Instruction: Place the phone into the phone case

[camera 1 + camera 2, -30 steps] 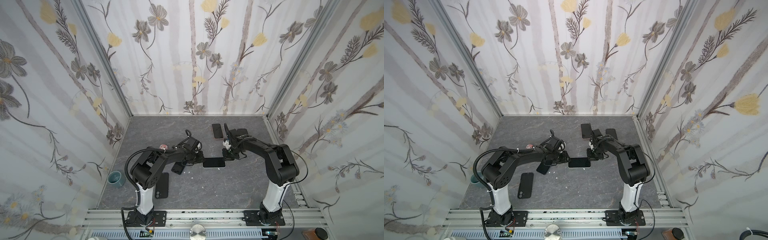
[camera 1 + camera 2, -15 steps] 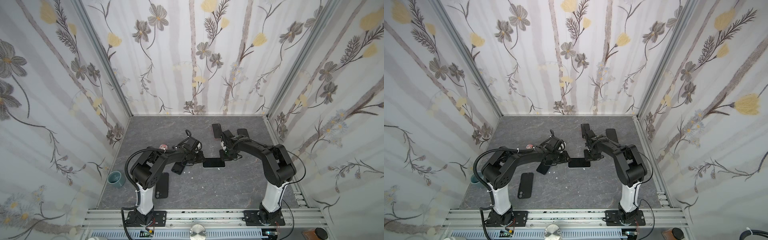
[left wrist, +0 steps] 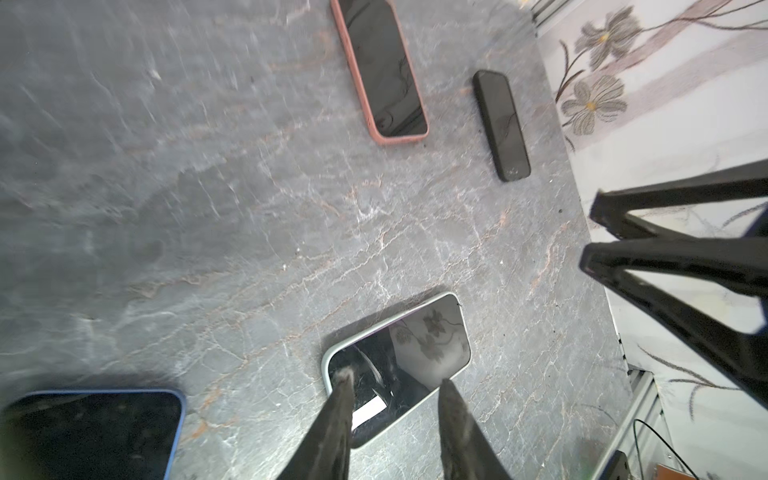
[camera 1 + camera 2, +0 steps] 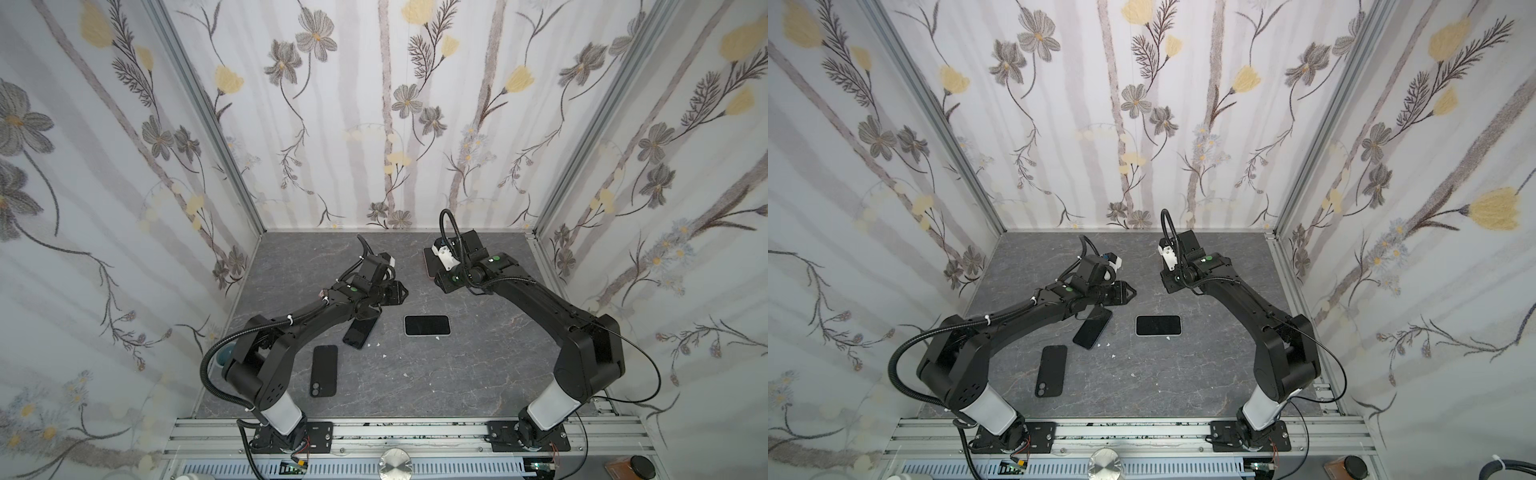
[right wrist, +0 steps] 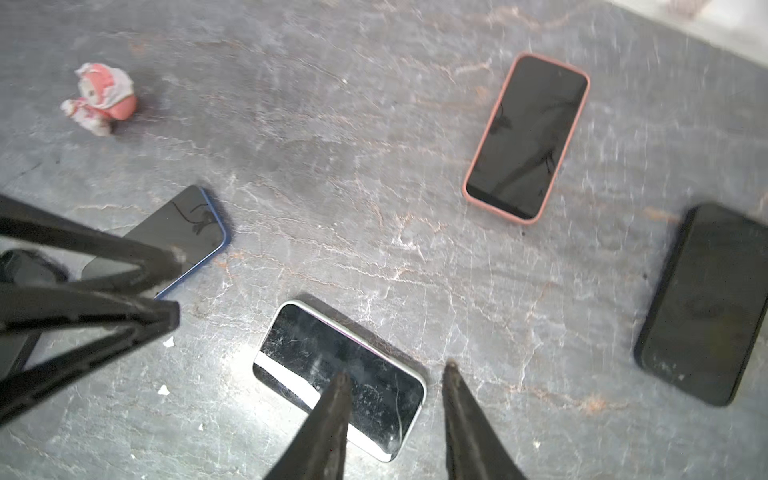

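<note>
A phone point(image 4: 427, 325) with a dark screen lies flat mid-table inside a pale phone case point(image 3: 325, 365), and both top views show it point(image 4: 1158, 325). My left gripper point(image 3: 397, 382) hovers over one end of it, open and empty. Over the opposite end hangs my right gripper point(image 5: 397, 372), also open, with nothing between its fingers. In both top views the left gripper point(image 4: 404, 294) is just left of and behind the phone. The right gripper point(image 4: 441, 286) is behind it, raised off the table.
A blue-cased phone point(image 4: 360, 332) lies partly under the left arm, with a black phone point(image 4: 324, 371) lying camera side up in front of it. A pink-cased phone point(image 5: 525, 139) and another black one point(image 5: 706, 303) lie at the back right. A small pink toy point(image 5: 102, 97) and a teal cup point(image 4: 224, 357) are at the left.
The right gripper has opened and drawn up and back from the phone's right end. The left gripper has opened a little and lifted off the left end. The phone has stayed put.
</note>
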{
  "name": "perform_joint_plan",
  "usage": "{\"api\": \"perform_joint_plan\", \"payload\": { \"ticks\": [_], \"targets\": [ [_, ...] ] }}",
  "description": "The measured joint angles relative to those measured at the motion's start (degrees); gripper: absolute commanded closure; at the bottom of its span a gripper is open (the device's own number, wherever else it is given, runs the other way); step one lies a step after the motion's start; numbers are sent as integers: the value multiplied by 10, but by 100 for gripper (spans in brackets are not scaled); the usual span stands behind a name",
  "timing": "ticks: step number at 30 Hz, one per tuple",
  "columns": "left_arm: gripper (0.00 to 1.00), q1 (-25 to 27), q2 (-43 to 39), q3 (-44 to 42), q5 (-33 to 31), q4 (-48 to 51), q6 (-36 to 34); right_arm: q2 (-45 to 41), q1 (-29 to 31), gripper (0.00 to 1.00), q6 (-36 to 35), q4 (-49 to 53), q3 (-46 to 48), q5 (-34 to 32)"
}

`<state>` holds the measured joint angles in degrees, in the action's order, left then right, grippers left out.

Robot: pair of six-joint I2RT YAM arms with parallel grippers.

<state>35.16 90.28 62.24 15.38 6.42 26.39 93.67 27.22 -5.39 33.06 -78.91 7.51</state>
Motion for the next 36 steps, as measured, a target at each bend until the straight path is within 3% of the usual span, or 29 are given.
{"api": "perform_joint_plan", "payload": {
  "ticks": [4, 8, 13, 21, 27, 28, 29, 33, 34, 36],
  "targets": [
    [49, 0, -84, -46, -17, -1, -70, -11, 1, 43, -122, -11, 47, 51],
    [21, 0, -196, -134, -28, -28, -155, -4, 10, 38, -237, 6, 86, 96],
    [0, 0, -340, -254, -28, -81, -262, 47, 17, 37, -295, 7, 97, 104],
    [0, 1, -473, -366, 8, -105, -438, 105, 27, 36, -337, 15, 102, 56],
    [0, 1, -488, -392, 8, -106, -477, 123, 36, 35, -343, 5, 101, 35],
    [0, 1, -487, -394, 8, -107, -478, 127, 37, 16, -342, 5, 101, 31],
    [0, 1, -483, -395, 9, -108, -478, 129, 39, 10, -342, 4, 101, 28],
    [0, 3, -468, -395, 12, -109, -478, 128, 46, 8, -342, -2, 105, 28],
    [0, 3, -466, -395, 12, -109, -478, 127, 46, 0, -343, -2, 107, 28],
    [0, 3, -464, -395, 12, -109, -478, 123, 50, 0, -343, -4, 111, 26]
  ]
}}
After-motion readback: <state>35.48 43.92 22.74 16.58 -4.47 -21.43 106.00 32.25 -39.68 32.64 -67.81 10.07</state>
